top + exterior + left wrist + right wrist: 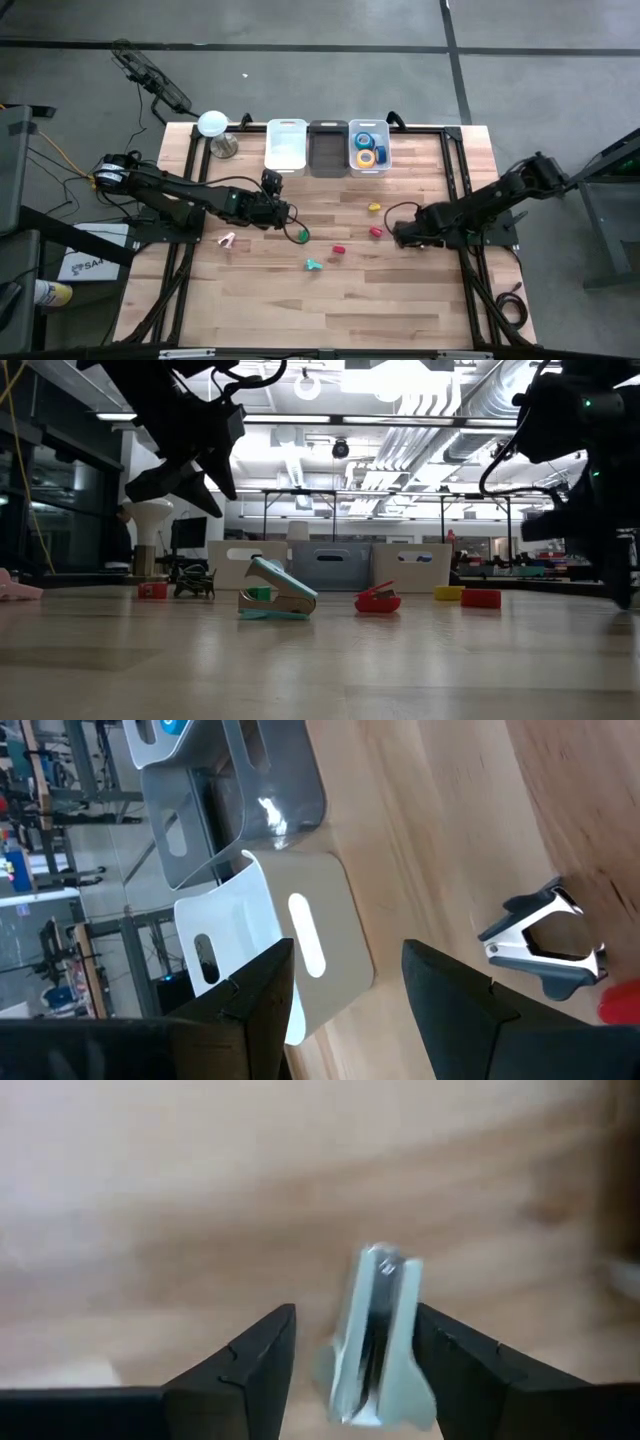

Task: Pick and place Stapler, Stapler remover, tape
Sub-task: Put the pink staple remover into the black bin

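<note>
Wooden surface (400, 300): right end effector (352, 1342) open around a metal piece (378, 1335); left end effector (345, 985) open, empty.

3 bins (286, 145), 3 tape rolls (366, 148), 2 arms (180, 195).

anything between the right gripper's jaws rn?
Yes. In the right wrist view a small silvery metal stapler-like piece stands between the open jaws of the right gripper, just above bare wooden table. No contact is visible.

Teal staple remover beside red stapler (378, 599) on table (320, 670)
</note>
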